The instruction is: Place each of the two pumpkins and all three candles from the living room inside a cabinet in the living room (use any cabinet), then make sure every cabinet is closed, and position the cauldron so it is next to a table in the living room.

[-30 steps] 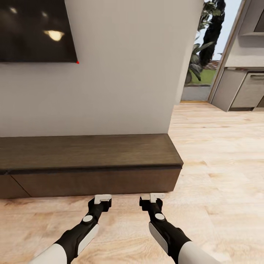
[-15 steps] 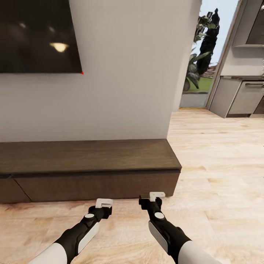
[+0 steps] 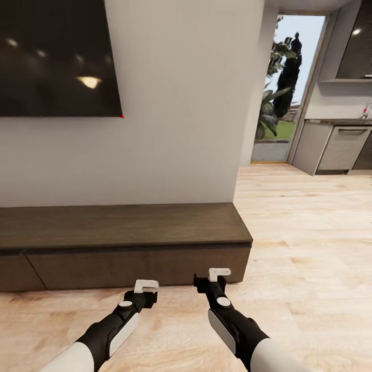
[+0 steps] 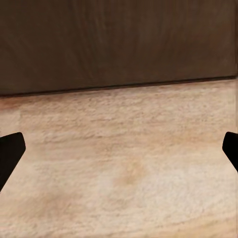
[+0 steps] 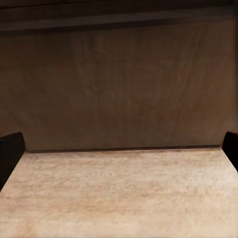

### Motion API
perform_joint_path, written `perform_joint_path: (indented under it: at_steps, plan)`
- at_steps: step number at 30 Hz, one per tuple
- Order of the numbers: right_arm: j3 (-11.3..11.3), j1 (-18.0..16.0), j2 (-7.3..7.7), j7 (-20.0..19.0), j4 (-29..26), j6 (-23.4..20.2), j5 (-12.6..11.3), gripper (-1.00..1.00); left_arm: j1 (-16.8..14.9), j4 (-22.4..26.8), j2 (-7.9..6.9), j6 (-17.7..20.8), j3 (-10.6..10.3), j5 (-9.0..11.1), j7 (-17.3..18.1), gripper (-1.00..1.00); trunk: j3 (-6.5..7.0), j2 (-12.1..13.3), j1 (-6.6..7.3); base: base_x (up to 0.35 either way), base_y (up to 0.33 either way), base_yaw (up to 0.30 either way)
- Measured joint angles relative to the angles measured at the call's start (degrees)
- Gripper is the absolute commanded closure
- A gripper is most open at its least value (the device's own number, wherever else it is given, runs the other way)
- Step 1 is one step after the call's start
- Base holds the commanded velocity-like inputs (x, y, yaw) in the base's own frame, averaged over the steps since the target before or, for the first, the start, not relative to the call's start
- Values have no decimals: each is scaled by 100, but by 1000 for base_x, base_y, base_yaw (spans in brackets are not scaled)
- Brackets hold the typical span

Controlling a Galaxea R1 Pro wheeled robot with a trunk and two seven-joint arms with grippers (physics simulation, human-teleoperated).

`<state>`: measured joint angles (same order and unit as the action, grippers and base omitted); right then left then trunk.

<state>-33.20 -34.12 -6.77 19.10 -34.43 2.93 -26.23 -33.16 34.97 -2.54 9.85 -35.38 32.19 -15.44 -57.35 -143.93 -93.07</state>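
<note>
Both arms reach low toward the closed cabinet.

The left gripper (image 3: 146, 284) and right gripper (image 3: 218, 272) hang just above the wood floor (image 3: 310, 248), fingers spread wide with nothing between them, close to the front of the dark cabinet (image 3: 124, 227), which runs along the wall under a black screen (image 3: 57, 57).
</note>
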Motion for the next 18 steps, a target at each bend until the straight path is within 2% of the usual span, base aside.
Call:
perform_joint_path:
  at_steps: [7,13,18]
  plan:
    - [-4,7,4,-6,-121,2,2,-100,0,-16,0,0,0,1,0,-100,155,9,19,-21,0,0]
    - [1,8,5,-3,-176,-6,2,-100,0,-19,0,1,0,1,0,-100,288,18,32,-181,39,0]
    - [-5,9,5,-7,-185,-6,3,-100,-1,-24,1,0,0,1,0,-100,399,24,47,-72,16,0]
